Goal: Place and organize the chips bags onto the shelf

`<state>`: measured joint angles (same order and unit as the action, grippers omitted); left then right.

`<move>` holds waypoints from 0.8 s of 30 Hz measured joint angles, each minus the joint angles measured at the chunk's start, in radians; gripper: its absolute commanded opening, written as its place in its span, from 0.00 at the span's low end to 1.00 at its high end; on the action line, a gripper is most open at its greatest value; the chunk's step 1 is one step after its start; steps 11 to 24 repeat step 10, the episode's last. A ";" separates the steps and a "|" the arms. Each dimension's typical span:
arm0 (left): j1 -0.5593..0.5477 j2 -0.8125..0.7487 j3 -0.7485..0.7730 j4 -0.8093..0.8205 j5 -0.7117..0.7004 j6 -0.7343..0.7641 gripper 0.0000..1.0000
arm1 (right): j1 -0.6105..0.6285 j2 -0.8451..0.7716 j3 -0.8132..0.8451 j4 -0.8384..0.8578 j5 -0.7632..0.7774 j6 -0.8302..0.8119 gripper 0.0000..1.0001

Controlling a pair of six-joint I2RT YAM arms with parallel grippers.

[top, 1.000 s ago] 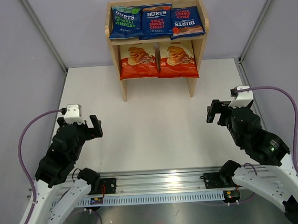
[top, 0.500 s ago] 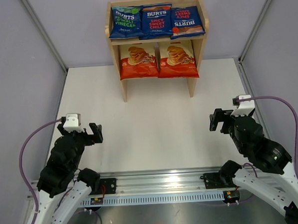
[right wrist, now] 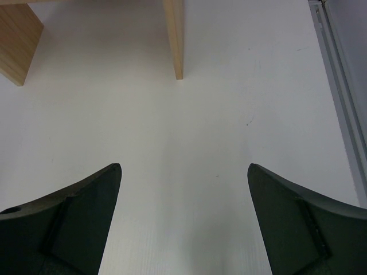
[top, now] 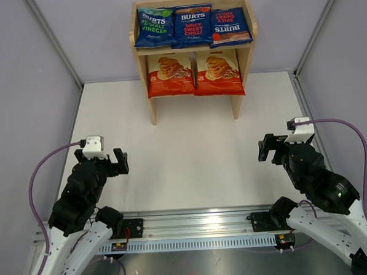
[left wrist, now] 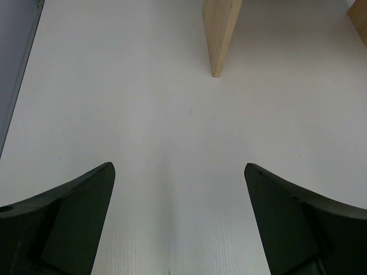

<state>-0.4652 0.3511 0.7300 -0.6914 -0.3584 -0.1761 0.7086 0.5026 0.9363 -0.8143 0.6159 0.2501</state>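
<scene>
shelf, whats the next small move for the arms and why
Probably just park, nothing seems left to place: five bags sit on the shelf, three on top, two below, and the left end effector and right end effector are open and empty.

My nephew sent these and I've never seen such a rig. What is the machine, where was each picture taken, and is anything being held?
It is two robot arms bolted to a white table. The wide picture looks down from above and behind them: the left gripper and right gripper are both open and hold nothing. The other two pictures come from wrist cameras; the dark wedges are each gripper's own fingers. At the far side stands a wooden shelf: three blue Burts bags on top, two red-orange chips bags below.
</scene>
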 measured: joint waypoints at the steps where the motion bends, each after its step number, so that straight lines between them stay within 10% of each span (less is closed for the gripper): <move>1: 0.000 0.000 0.000 0.000 0.000 0.000 0.99 | 0.000 0.000 0.000 0.000 0.000 0.000 0.99; 24: 0.000 0.000 0.000 0.000 0.000 0.000 0.99 | 0.000 -0.003 -0.001 0.000 0.000 0.002 0.99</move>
